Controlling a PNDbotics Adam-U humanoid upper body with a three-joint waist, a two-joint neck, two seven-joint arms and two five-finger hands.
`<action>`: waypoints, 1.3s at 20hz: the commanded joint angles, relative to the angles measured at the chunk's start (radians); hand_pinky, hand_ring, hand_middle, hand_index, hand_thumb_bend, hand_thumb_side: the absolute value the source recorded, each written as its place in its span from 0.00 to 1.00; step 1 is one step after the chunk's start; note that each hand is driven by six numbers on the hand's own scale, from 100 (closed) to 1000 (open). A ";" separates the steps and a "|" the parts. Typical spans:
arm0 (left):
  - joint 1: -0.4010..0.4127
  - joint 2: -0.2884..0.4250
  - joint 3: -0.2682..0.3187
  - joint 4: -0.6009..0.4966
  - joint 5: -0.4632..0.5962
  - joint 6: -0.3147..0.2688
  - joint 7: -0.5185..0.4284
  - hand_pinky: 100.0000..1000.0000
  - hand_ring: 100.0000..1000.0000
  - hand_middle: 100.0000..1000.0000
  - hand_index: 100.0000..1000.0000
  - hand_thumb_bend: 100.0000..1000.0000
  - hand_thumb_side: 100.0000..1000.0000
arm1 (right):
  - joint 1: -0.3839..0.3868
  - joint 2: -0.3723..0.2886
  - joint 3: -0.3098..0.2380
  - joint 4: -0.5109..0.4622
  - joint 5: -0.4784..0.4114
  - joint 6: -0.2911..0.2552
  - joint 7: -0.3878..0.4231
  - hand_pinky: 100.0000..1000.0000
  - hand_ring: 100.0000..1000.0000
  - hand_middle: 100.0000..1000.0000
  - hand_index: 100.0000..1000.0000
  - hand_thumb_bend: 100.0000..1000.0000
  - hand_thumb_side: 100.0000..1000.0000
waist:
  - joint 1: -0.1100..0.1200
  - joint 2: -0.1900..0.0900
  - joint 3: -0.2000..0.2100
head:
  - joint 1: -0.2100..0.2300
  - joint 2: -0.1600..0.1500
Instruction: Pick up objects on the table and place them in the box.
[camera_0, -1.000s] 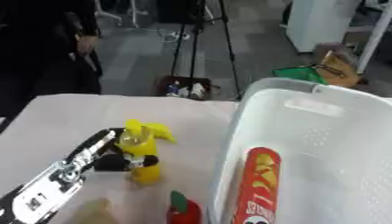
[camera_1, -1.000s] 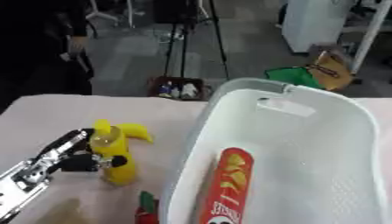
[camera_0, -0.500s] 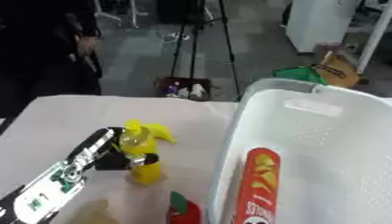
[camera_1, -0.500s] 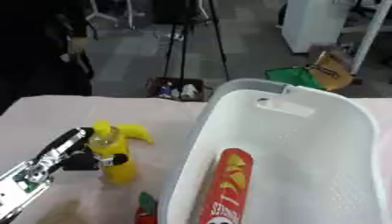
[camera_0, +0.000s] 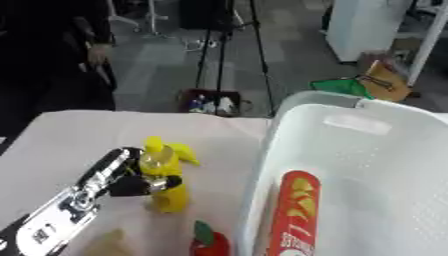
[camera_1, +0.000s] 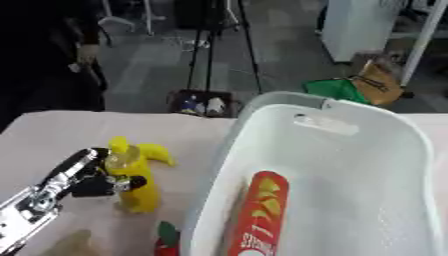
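A yellow bottle (camera_0: 171, 196) with a pale top stands on the pinkish table (camera_0: 70, 135), left of the white box (camera_1: 337, 125). My left hand (camera_0: 131, 184) reaches in from the lower left, and its dark fingers curl round the bottle's upper part. Just behind the bottle lies a yellow banana-shaped thing (camera_0: 184, 151). A red fruit-like thing with a green stem (camera_0: 210, 243) sits at the bottom edge, close to the box's wall. Inside the box lies a red tube (camera_0: 290, 215) with yellow marks. My right hand shows in neither view.
A tan, blurred lump (camera_0: 109, 242) lies on the table under my left forearm. Beyond the table's far edge are a tripod (camera_0: 219, 45), a small bin (camera_0: 210, 102) and a person in dark clothes (camera_0: 52, 60) at the far left.
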 joint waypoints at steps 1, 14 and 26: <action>-0.015 0.014 0.002 -0.004 0.014 0.000 0.017 0.40 0.47 0.36 0.53 0.78 0.50 | -0.006 -0.012 -0.008 -0.017 -0.004 -0.002 -0.001 0.70 0.49 0.48 0.62 0.00 0.67 | 0.000 -0.015 -0.002 | -0.001 -0.013; -0.016 0.014 -0.006 -0.007 0.020 -0.019 0.093 0.34 0.43 0.33 0.49 0.68 0.47 | -0.006 -0.013 -0.009 -0.017 -0.006 -0.004 -0.001 0.70 0.49 0.48 0.62 0.00 0.67 | -0.003 -0.014 -0.002 | -0.003 -0.018; -0.018 0.024 0.004 -0.041 -0.061 -0.031 0.107 0.33 0.42 0.32 0.48 0.64 0.47 | -0.006 -0.015 -0.012 -0.017 -0.008 -0.004 -0.001 0.71 0.49 0.48 0.62 0.00 0.68 | -0.001 -0.019 0.000 | -0.007 -0.020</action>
